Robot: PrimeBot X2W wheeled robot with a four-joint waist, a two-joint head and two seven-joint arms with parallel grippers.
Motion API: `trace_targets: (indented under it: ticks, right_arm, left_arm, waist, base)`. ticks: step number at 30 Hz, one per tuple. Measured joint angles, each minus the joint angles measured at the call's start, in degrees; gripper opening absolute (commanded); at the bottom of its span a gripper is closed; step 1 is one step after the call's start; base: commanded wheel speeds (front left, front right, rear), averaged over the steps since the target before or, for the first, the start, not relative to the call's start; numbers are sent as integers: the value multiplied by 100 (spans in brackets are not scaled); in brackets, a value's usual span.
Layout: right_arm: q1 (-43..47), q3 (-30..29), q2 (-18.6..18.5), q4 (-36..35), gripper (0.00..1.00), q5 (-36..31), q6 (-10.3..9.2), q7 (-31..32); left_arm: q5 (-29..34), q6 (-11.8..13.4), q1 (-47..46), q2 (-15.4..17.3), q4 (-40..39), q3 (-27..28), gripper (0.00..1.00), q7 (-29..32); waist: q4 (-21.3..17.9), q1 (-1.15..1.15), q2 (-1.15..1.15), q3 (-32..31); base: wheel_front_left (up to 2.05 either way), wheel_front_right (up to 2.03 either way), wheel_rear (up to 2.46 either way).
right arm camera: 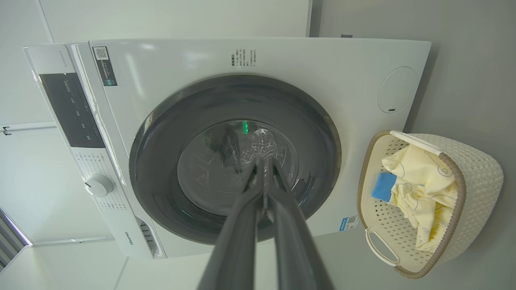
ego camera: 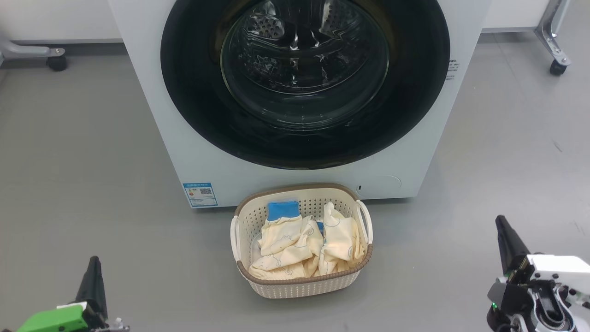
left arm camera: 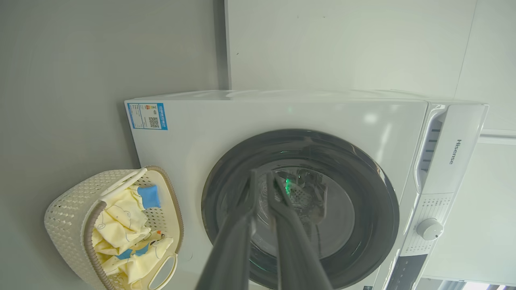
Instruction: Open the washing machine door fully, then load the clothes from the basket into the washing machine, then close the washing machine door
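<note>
Grey floor point(ego camera: 92, 138), pale wall behind, wheeled frame legs at both far corners. White washing machine point(ego camera: 152, 115) stands square ahead with its door point(ego camera: 193, 92) shut: wide glossy black rim, bulging clear glass, steel drum visible through it. Basket point(ego camera: 304, 283) sits on the floor just in front of the machine, below the door and near the blue label point(ego camera: 199, 194).

Left gripper point(ego camera: 94, 272) low at the left, fingers a narrow gap apart, holding nothing. Right gripper point(ego camera: 507, 240) low at the right, fingers pressed together, empty. Both well apart from door and basket.

Likely step: opening the door, not yet begun.

Risks, as judged:
- No handle or recess can be made out on the rim, so fingers could skid off the smooth black surface.
- Hinge side cannot be told, and a pull from the wrong edge would do nothing.
- Basket looks light. A low arm could nudge or tip it.
- Cloth is limp, so a shallow pinch may drop a piece on the floor or drag a second one over the rim.

Clothes point(ego camera: 295, 240): pale yellow, faint blue outline prints, crumpled in a loose heap filling the basket, one bright blue band point(ego camera: 282, 210) at the back.
</note>
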Motion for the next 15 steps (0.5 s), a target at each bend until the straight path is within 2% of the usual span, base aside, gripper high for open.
trace_targets:
  ticks: [1,2,15]
  right_arm:
    - [0,0,0,0,0,0,0,0]
    - [56,4,40,57,100,0,0,0]
    - [170,124,82,105,100,-1,2,-98]
  left_arm:
    - [0,0,0,0,0,0,0,0]
    - [0,0,37,-38,54,-3,100,0]
    - [0,-1,147,-75,37,64,100,-58]
  waist:
    - [0,0,0,0]
    - [0,0,0,0]
    - [10,0,0,1]
  base:
    - [0,0,0]
    - [0,0,0]
    - [0,0,0]
